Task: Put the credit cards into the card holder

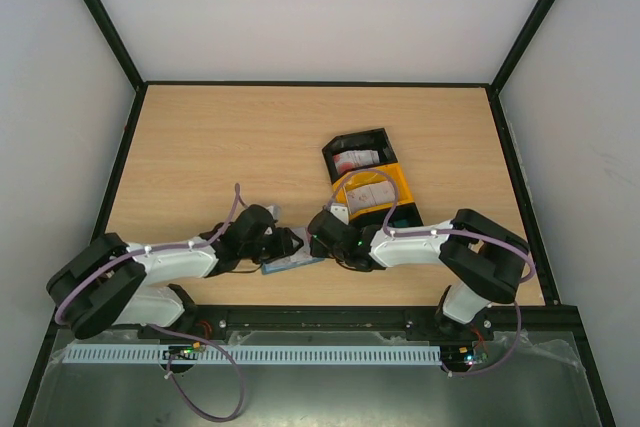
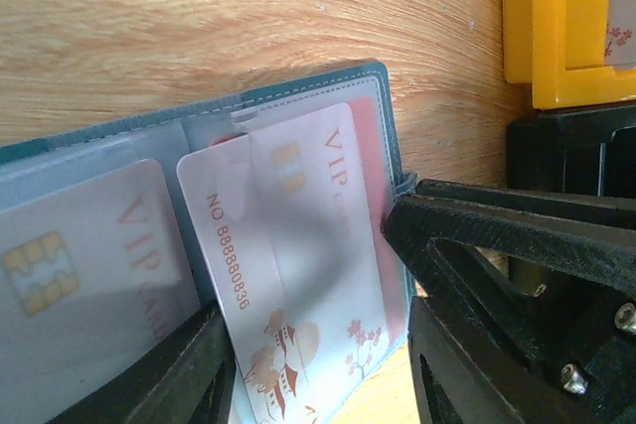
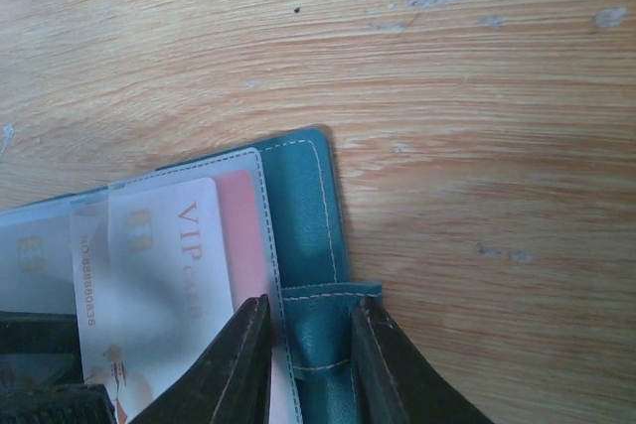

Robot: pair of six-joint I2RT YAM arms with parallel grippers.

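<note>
Bare wooden table (image 3: 477, 96) beyond card holder (image 3: 303, 196) edge, right pincer (image 3: 310, 313) clenched on it, left pincer (image 2: 318, 354) released.

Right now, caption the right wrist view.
Open card holder, credit card in its sleeve, edge between the right jaws.

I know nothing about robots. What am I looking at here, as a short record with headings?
Surface: wooden table
Card holder: flat teal-blue folding wallet, open, clear slots showing
Half-loaded card: white plastic card with red marks, partly in a slot
Other slots: second white card; reddish card behind
Left gripper: jaws apart, either side of the white card
Right gripper: shut on the wallet's edge by its tab
Waiting: one card in the black bin, another card in the yellow bin
</note>
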